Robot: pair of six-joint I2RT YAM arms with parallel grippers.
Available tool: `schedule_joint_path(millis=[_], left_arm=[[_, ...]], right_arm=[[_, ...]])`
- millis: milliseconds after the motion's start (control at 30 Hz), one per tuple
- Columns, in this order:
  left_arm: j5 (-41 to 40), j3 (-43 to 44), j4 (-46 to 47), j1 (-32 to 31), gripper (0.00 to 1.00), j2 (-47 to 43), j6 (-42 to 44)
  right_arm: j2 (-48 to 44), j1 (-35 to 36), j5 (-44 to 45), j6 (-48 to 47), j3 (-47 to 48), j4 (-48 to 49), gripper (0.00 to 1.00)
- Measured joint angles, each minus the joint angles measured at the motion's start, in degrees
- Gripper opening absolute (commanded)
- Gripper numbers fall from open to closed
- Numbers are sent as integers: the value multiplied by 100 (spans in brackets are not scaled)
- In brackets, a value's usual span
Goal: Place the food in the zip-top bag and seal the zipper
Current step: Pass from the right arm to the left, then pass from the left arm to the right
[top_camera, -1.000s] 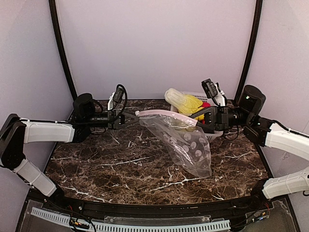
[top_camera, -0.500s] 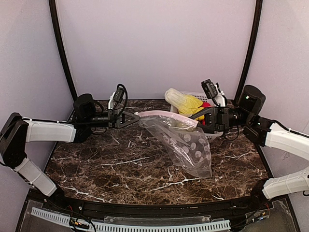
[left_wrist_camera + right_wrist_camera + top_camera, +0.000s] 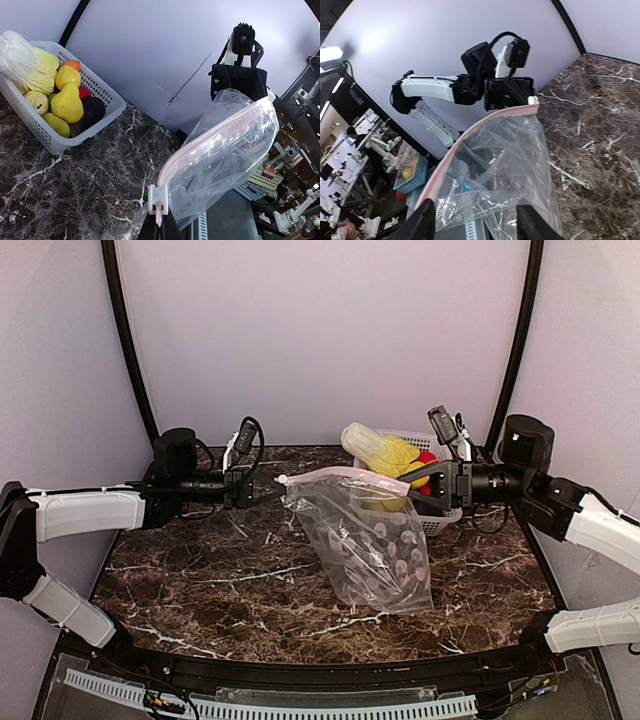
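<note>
Veined marble table (image 3: 230,585) — floppy (dotted) bag (image 3: 375,540)

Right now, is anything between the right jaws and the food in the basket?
Only the bag: its right end sits between the open jaws of the right gripper. Past that, the food is piled in the basket right behind that gripper, with nothing visible over it. The left gripper is shut on the zipper end.
</note>
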Motion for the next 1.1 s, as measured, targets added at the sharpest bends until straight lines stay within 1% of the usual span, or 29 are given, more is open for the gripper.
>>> schedule_joint_path(millis=[33,67,167,267,333,467,633,800,900,1033,1100], left_arm=[[-111,105,-385,0,1,-107,291],[-247,223,-769,0,1,-238,590],[-557,503,-1635,0,1,-629,1364],[-721,763,-2284,-15,1,-883,1996],[-817,964,-2704,-46,1,-918,2358],[-997,1467,-3567,-249,1,-807,3034],[-1038,1899,-4256,-638,1,-649,3521],[-1045,2076,-4673,-898,1,-529,3845],[-1071,1950,-4625,-911,1,-544,3884],[-1082,1425,-4260,-911,1,-634,3764],[-1082,1233,-4155,-916,1,-662,3692]], right_arm=[[-79,-13,168,-61,52,-214,75],[-199,-35,450,-295,197,-623,78],[-385,-57,1158,-835,688,-1534,82],[-404,-59,1818,-1403,1366,-2446,83],[-367,-59,2129,-1698,1707,-2870,83],[-247,-52,2481,-2166,2190,-3484,79],[74,175,2487,-2476,2374,-3650,68],[782,584,2347,-2671,2597,-3648,57],[1244,855,2240,-2717,2782,-3576,54],[1696,1154,2173,-2730,2861,-3427,48],[1884,1274,2151,-2712,2861,-3359,48]])
